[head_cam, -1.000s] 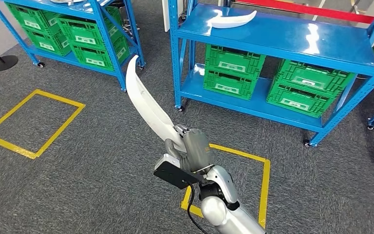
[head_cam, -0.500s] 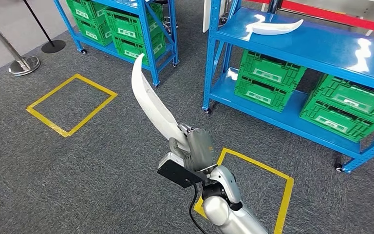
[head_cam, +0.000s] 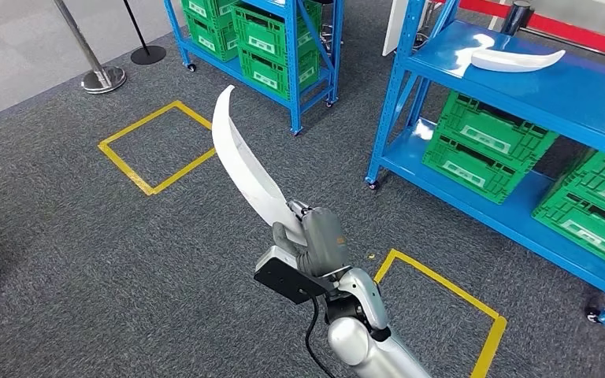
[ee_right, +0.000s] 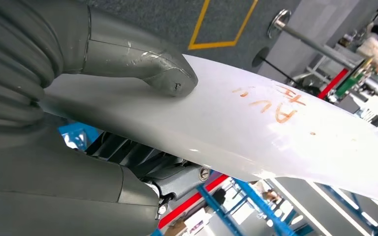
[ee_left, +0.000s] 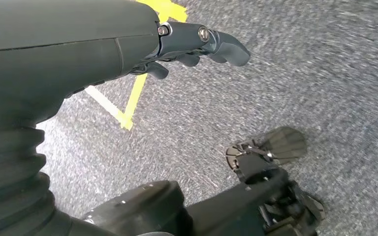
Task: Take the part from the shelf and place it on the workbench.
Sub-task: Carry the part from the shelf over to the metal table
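Head view: right hand [head_cam: 315, 240] raised over grey carpet [head_cam: 126, 260], fingers wrapped around the base of a long, curved white part [head_cam: 240, 157]. Part held upright, tapering to a tip that leans toward the far shelving. A second white curved part [head_cam: 516, 60] lying on the top board of the blue shelf [head_cam: 457, 55] at the right, well apart from the held one. Green crates [head_cam: 484, 146] stacked on the lower board, white labels on their sides too small to read. More green crates on another blue shelf [head_cam: 303, 55] further back. Yellow taped squares [head_cam: 157, 146] on the carpet, one cut off at the picture's lower edge beside the arm. Two stanchion bases [head_cam: 102, 79] at the far left.

Left wrist view: left hand [ee_left: 197, 44] hanging over the carpet, fingers loosely curled and apart, holding nothing. Yellow tape [ee_left: 128, 105] beneath, carpet blurred.

Right wrist view: grey thumb [ee_right: 152, 66] pressed on the broad white face of the part, darker fingers [ee_right: 142, 167] underneath, mostly hidden by it. Orange handwritten marks [ee_right: 275, 103] on the part, seen upside down; perhaps "AV" plus other strokes, not surely legible. Part's far end cut off by the frame. Background blurred: stanchion, blue frame, red bar.
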